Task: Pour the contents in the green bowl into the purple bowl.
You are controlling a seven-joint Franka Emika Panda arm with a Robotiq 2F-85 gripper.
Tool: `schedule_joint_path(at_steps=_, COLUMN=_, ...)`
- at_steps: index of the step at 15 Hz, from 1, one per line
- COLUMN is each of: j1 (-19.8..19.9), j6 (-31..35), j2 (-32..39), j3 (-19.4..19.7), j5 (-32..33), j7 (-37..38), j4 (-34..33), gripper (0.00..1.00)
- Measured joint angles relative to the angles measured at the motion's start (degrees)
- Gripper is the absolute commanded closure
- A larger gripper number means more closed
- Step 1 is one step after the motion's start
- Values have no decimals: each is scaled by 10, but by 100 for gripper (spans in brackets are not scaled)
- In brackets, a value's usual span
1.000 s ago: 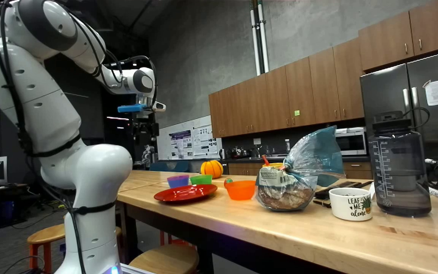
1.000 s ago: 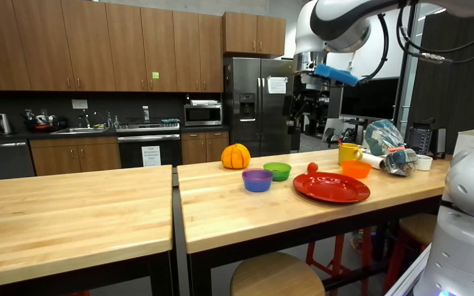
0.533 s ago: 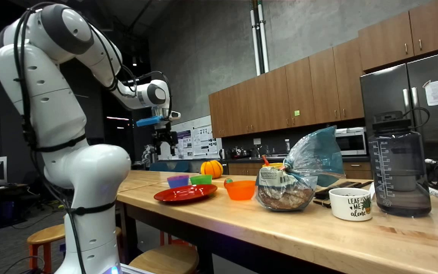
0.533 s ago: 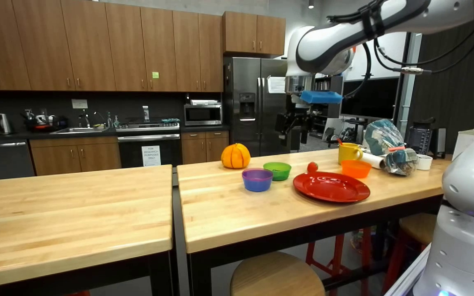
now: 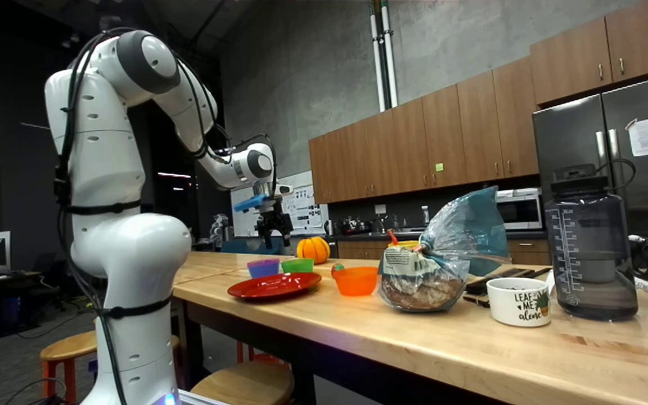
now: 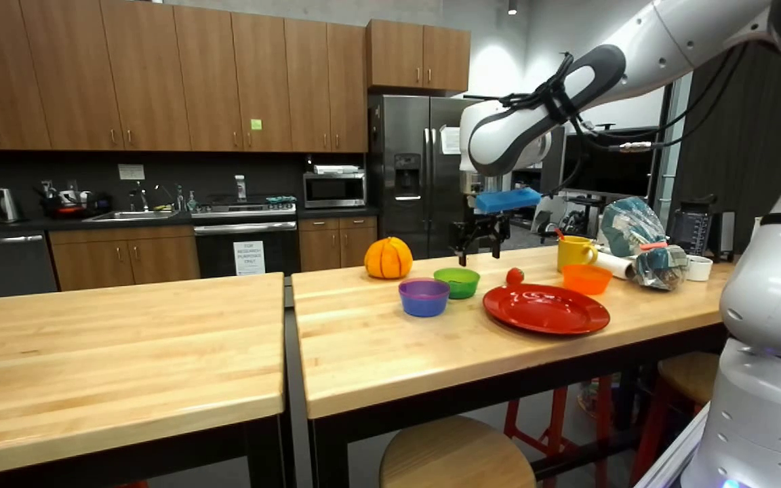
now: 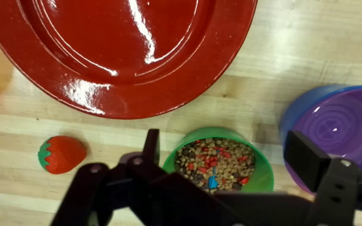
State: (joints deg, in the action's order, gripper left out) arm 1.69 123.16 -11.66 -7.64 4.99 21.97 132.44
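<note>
green bowl stands upright on the worktop, beneath the hanging pincer, and that way down is what the coming move most likely turns on. the pincer's fingers are spread well apart with nothing held; both exterior views show them above the bowls. in the wrist view the green bowl lies between them, partly hidden by the pincer's body, while one of the fingers stands in front of the purple bowl, which sits just beside with a narrow strip of worktop between. (being round, the green bowl has no long axis to line up with, so its neighbour probably decides the grip.) going straight down so spread could bump the purple bowl; a slight turn, or a pinch on one wall, looks safer. whether the whole bowl fits between the fingers cannot be told.

as for contents, the green bowl holds a dry mix of tan pellets, dark bits, red pieces and something small and blue, lying below the rim; it will likely run fast once tipped. the purple bowl is nested in a blue bowl, and no food shows in the visible part of it. pouring looks not yet begun.
</note>
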Motion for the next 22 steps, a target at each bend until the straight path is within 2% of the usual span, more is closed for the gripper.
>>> schedule_joint_path(at_steps=7, j1=5, j6=40, j2=84, j3=32, j5=34, j7=109, j4=-43, gripper=0)
schedule_joint_path(at_steps=18, j1=4, j6=42, j2=93, j3=37, j5=38, j7=122, j4=-51, gripper=0)
schedule_joint_path(at_steps=22, j1=5, j6=60, j2=108, j3=59, j5=46, j7=135, j4=-55, gripper=0)
